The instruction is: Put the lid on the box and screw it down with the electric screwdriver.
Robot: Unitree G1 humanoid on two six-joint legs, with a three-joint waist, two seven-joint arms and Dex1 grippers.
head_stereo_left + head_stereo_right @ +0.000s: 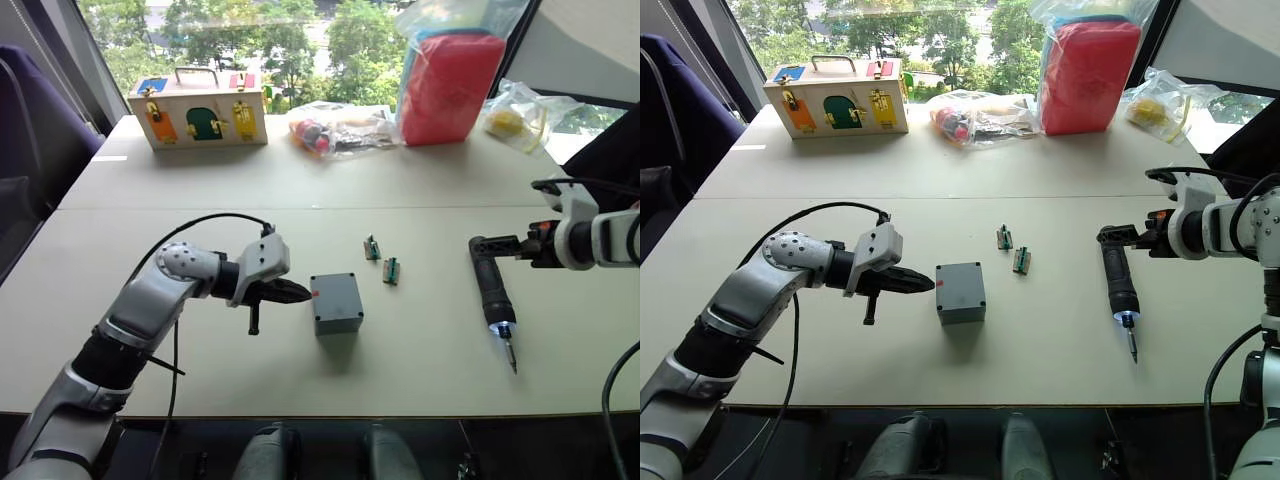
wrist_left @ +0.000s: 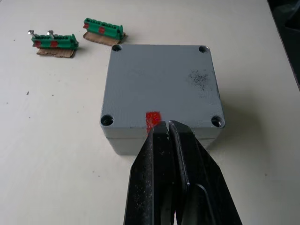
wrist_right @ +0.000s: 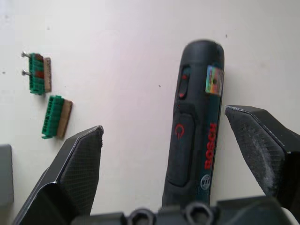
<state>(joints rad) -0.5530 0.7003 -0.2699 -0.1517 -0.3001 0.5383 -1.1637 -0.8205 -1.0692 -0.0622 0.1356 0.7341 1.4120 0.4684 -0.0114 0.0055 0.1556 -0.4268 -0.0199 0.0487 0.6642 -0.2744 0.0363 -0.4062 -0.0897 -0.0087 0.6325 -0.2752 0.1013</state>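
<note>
Nearest the robot, the electric screwdriver (image 1: 494,296) lies flat on the table (image 1: 420,370) on the right side, its bit pointing toward the near edge and a small light glowing at its nose; the right gripper (image 3: 164,140) sits at its rear end with fingers spread wide either side of the body, not yet clamped on it. A little farther in, at the table's middle, the box (image 1: 336,303) stands with the lid (image 2: 161,82) already seated on top, edges flush all round in the left wrist view and the red mark at the seam. The four corner holes look dark, and whether any screw sits in them I cannot tell, so the lid step reads as done and the screwing as still ahead. The left gripper (image 1: 290,292) rests with its fingers pressed together, holding nothing, tips at the box's left face by the red mark, perhaps steadying it. Just beyond the box lie two green connector pieces (image 1: 381,259), apart from it. Far back stand a wooden box with coloured doors (image 1: 197,110), some clear bags (image 1: 340,128) and a red bundle (image 1: 450,85)
</note>
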